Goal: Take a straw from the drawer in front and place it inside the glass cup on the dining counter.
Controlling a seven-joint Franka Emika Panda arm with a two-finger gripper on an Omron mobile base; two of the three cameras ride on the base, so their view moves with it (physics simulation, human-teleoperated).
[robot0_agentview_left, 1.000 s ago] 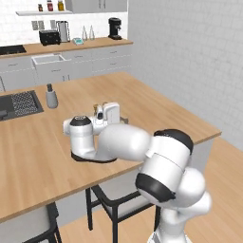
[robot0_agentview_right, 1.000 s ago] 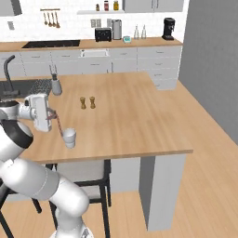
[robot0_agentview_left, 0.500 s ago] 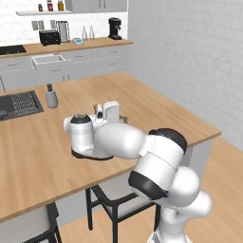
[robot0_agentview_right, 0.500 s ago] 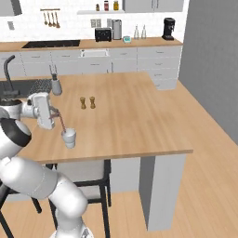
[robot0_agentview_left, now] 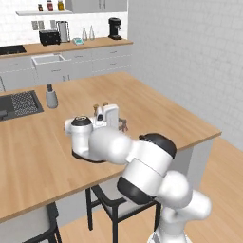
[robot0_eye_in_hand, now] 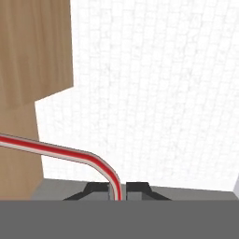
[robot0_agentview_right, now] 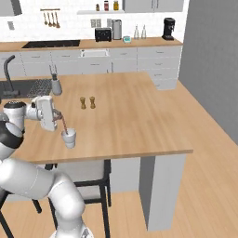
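Observation:
My gripper [robot0_agentview_right: 56,117] is shut on the straw [robot0_agentview_right: 63,124], a thin red-pink stick that slants down from the fingers. Its lower end reaches into the top of the glass cup [robot0_agentview_right: 69,138], a small whitish tumbler near the front edge of the dining counter [robot0_agentview_right: 139,111]. In the hand view the straw [robot0_eye_in_hand: 70,154] curves left from between the dark fingertips [robot0_eye_in_hand: 99,188], over the wood top. In the left base view the hand and gripper [robot0_agentview_left: 123,125] hover low over the dining counter [robot0_agentview_left: 156,114], and my arm hides the cup. The drawer is out of view.
Two small shakers [robot0_agentview_right: 87,102] stand mid-counter behind the cup. A grey bottle with a dark cap [robot0_agentview_right: 56,86] stands beside the dark sink [robot0_agentview_right: 25,87]. Black-framed chairs [robot0_agentview_right: 86,174] sit under the counter's near edge. The wall counter [robot0_agentview_right: 93,46] runs along the back.
The hand has edged slightly right and down toward the cup with the straw in its grip. The cup has not moved.

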